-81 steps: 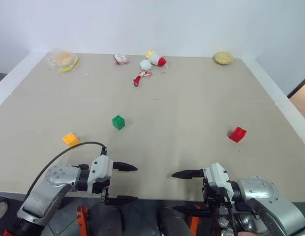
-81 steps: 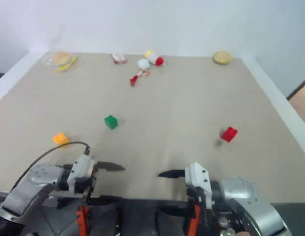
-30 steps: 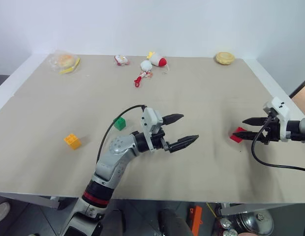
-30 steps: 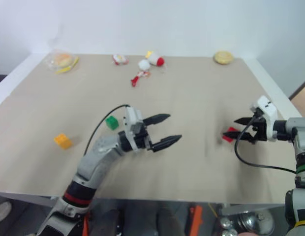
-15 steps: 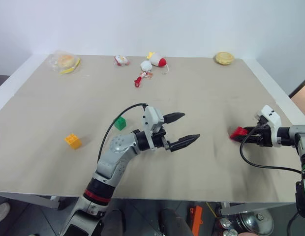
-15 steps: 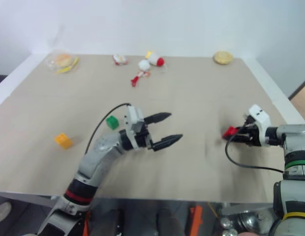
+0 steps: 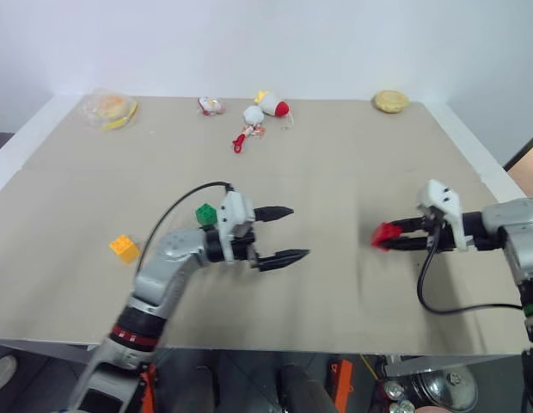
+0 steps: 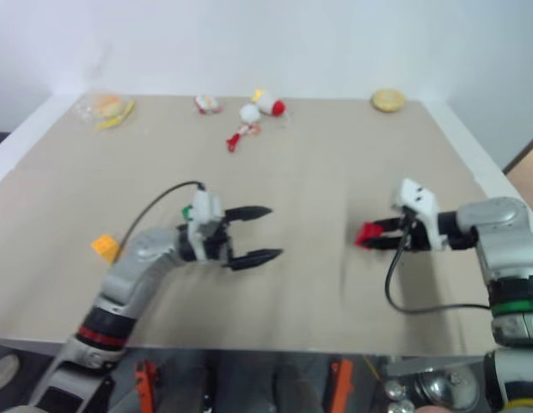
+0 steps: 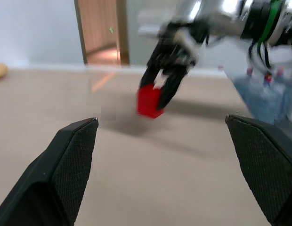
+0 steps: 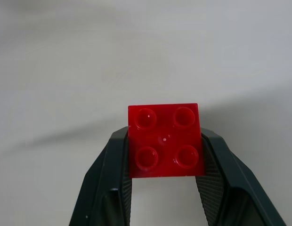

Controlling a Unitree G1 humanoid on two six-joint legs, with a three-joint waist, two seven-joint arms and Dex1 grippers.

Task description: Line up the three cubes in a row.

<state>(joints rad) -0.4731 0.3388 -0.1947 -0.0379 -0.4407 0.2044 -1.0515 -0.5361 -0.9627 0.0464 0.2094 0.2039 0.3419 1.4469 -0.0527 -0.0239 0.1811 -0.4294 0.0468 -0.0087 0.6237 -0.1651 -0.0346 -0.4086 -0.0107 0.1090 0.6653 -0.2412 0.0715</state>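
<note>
The right hand [image 7: 394,238] is clamped on the red cube [image 7: 386,234], one black finger against each side of it; in the right wrist view the four studs of the cube face the camera, and its lower part is hidden between the fingers. The cube is held well above the tabletop [image 7: 335,163], right of the middle and nearer the front edge than the back.

The left hand [image 7: 291,232] has its fingers spread wide with nothing between them, pointing across toward the right hand from the middle of the tabletop. The green cube [image 7: 205,214] sits just behind the left wrist, partly hidden by the wrist and its black cable. The orange-yellow cube [image 7: 124,249] lies well to the left, near the front left part of the tabletop.

Along the back edge lie small white-and-red toys [image 7: 265,107], a tan bun [image 7: 390,101] toward the right corner, and something wrapped in clear film [image 7: 110,108] toward the left corner, too small to make out.
</note>
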